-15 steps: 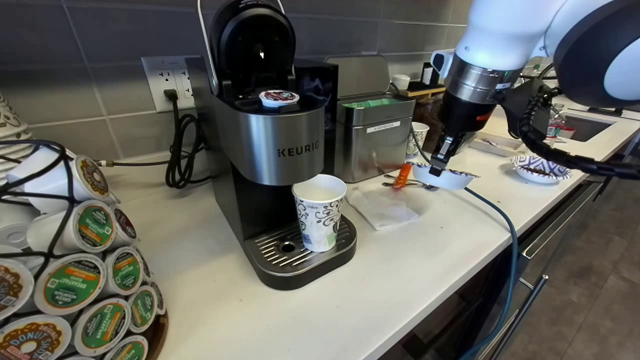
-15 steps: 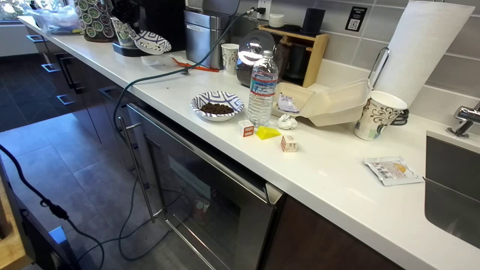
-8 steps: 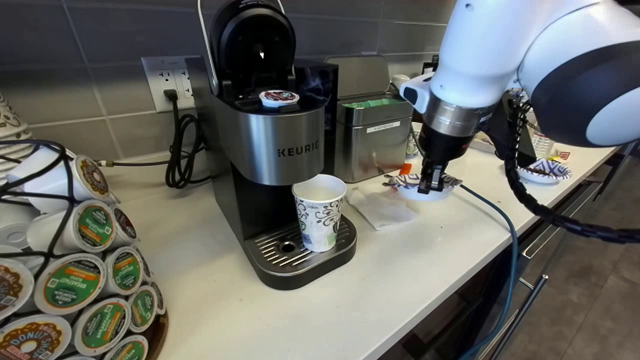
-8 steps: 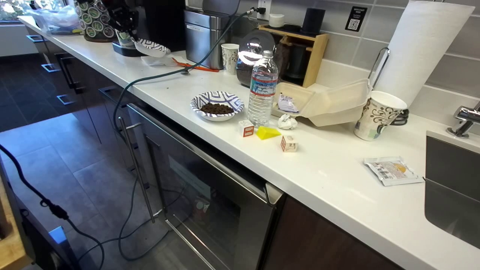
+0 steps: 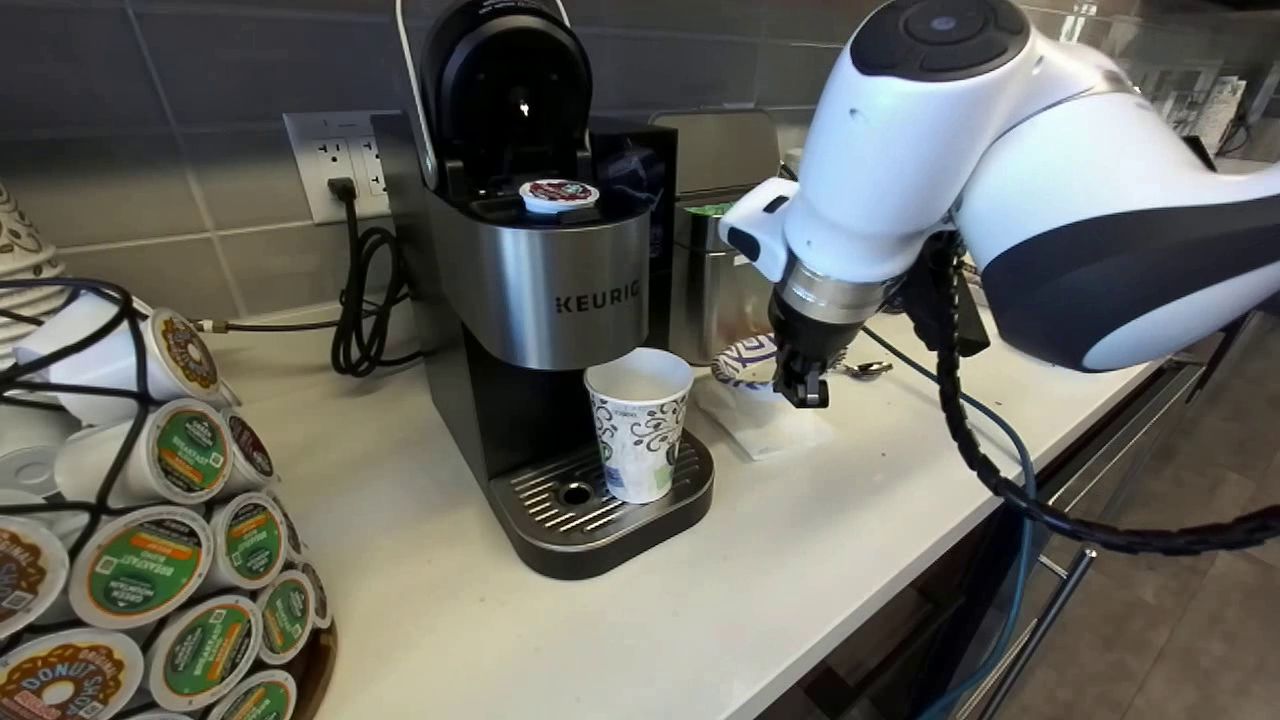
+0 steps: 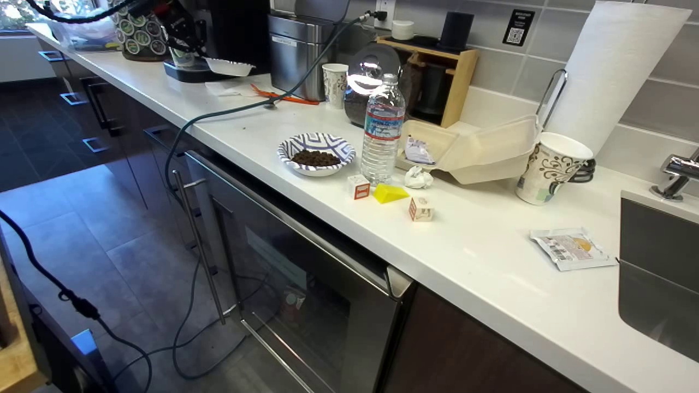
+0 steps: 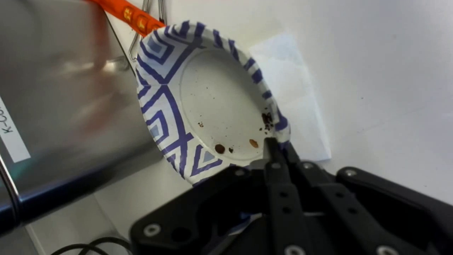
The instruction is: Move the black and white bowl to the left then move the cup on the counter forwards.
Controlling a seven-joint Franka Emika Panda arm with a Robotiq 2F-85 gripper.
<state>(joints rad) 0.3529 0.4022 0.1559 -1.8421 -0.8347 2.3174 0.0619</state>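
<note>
The black and white bowl (image 7: 219, 99) is white with dark blue-purple bands; a few brown crumbs lie inside. My gripper (image 7: 279, 145) is shut on its rim in the wrist view. In an exterior view the gripper (image 5: 803, 388) holds the bowl (image 5: 745, 362) over a white napkin (image 5: 765, 425), right of the coffee machine, and partly hides it. The bowl also shows from the side in an exterior view (image 6: 229, 67), close above the counter (image 6: 491, 256); whether it touches is unclear. The short bluish cup does not show clearly; it is hidden or out of view.
A tall paper cup (image 5: 638, 430) stands on the coffee machine (image 5: 560, 300). A steel bin (image 5: 715, 290) is close behind the bowl. A patterned dish (image 6: 317, 170) of dark grains, a water bottle (image 6: 382, 131) and small blocks lie farther along. A cable (image 6: 235, 113) crosses the counter.
In an exterior view my arm and the held bowl have moved left toward the coffee machine, now over the napkin. The bowl's tilt has changed; it stays in the gripper.
</note>
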